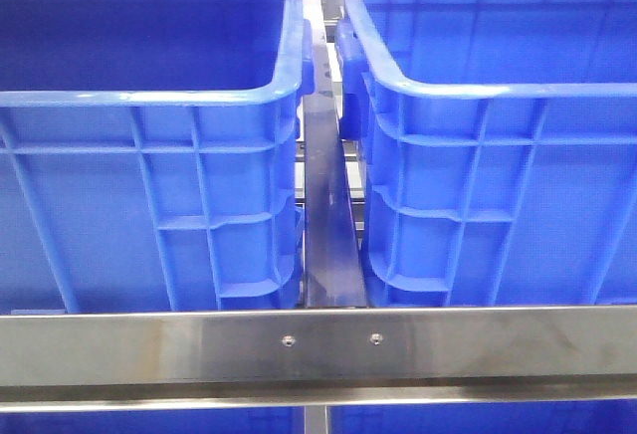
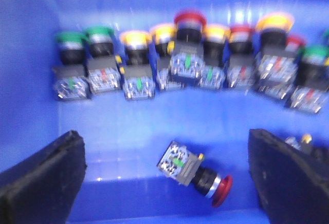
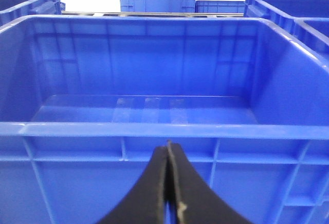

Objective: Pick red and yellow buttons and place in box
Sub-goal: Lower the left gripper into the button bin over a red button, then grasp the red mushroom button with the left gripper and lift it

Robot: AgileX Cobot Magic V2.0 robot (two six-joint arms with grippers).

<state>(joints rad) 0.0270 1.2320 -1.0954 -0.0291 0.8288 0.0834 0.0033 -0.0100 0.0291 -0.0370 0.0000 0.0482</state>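
Note:
In the left wrist view, a red-capped push button lies on its side on a blue crate floor. My left gripper is open, with one finger on each side of the button and well apart from it. Behind it, a row of several buttons stands against the wall, among them a red one and yellow ones. My right gripper is shut and empty, just outside the near wall of the box, which is bare inside. Neither gripper shows in the front view.
Two big blue crates stand side by side in the front view, the left one and the right one, with a narrow dark gap between them. A steel rail crosses in front. Green-capped buttons are also in the row. More blue crates stand behind.

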